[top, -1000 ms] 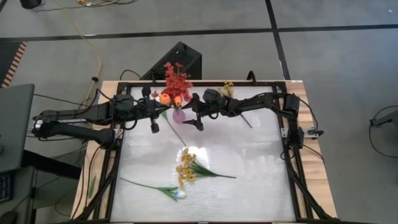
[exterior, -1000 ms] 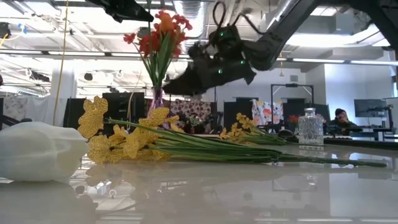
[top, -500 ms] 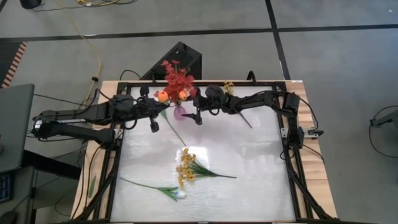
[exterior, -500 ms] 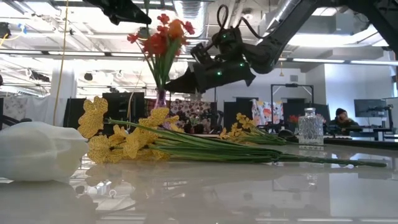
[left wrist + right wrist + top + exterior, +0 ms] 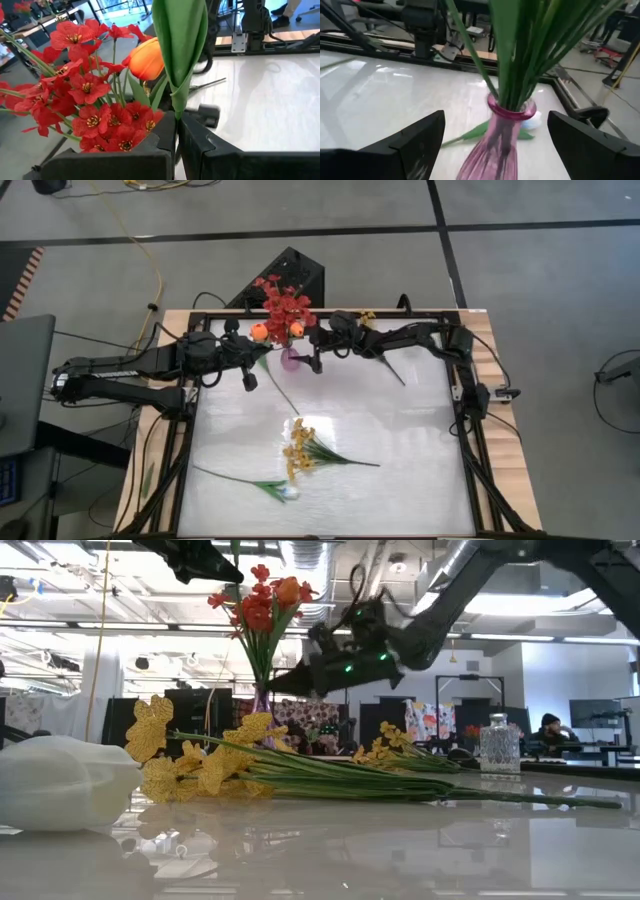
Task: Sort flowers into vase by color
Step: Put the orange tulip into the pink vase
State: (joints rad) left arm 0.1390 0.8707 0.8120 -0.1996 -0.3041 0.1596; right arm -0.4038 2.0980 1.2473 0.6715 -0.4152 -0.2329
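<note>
Tulip in white (image 5: 60,783) lies closest to the low camera, on its side on the glossy table (image 5: 400,450), with its green stem across the near-left part of the table in the high view. Just behind it rests a yellow blossom spray (image 5: 298,450), its stem pointing toward the right side. Farther back, a second yellow spray (image 5: 367,320) lies near the far edge, and a small clear glass bottle (image 5: 498,750) stands at the right in the low view.

At the far edge stands the pink vase (image 5: 502,132), which holds red blossoms (image 5: 90,95) and an orange tulip (image 5: 146,60). The left gripper (image 5: 178,131) is held above the table beside the vase, its fingers pressed together on a green leaf-wrapped stem (image 5: 180,50) that stands upright among the red flowers. The right gripper (image 5: 492,135) faces the vase, its fingers spread wide on both sides of the vase neck without touching it.
</note>
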